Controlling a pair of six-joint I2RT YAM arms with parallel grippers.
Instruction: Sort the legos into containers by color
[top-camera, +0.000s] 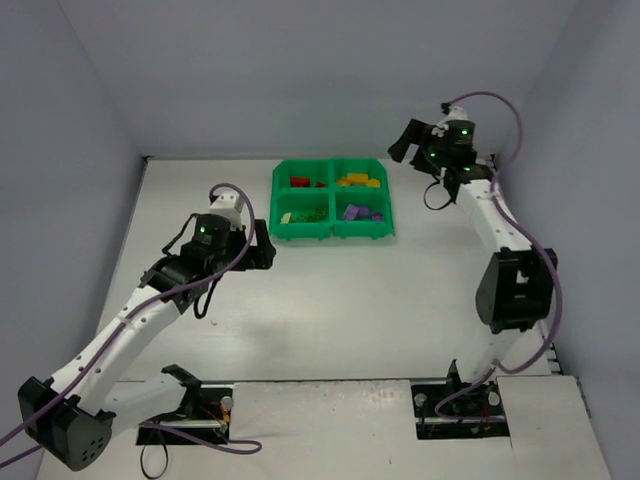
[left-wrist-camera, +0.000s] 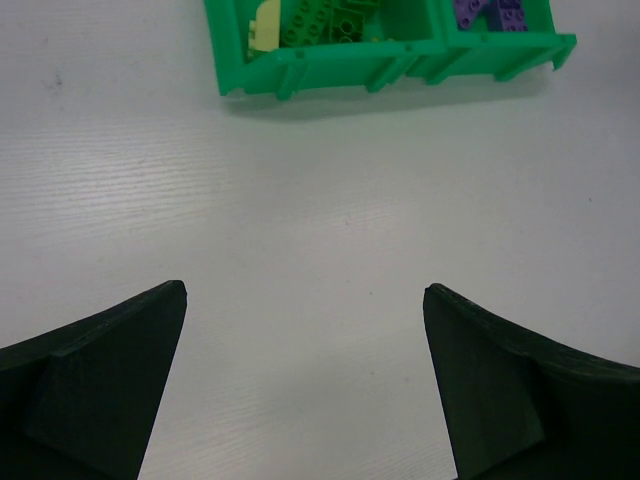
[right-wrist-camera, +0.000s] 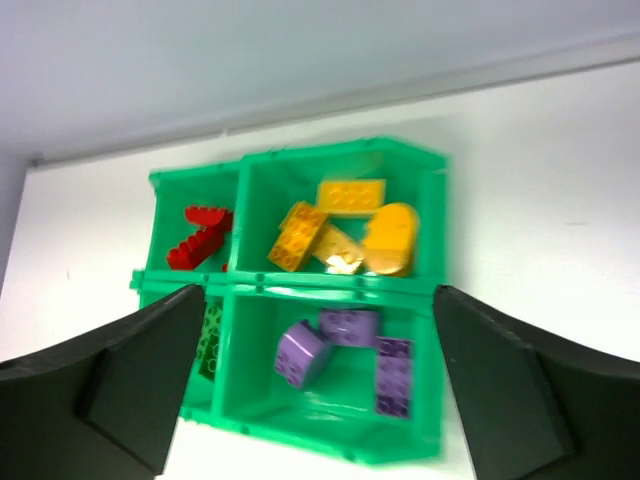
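My right gripper (right-wrist-camera: 320, 290) hangs wide open and empty. The green tray (right-wrist-camera: 340, 150) lies ahead between its fingers, with legos (right-wrist-camera: 350, 195) in its compartments. My left gripper (left-wrist-camera: 304, 287) is open too, near the tray's front.

No text, label or number can be read anywhere.

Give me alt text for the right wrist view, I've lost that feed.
A green bin tray of four compartments fills the view: red legos top left, yellow-orange legos top right, green legos bottom left partly hidden, purple legos bottom right. The right tool, open and empty, frames it from both sides.
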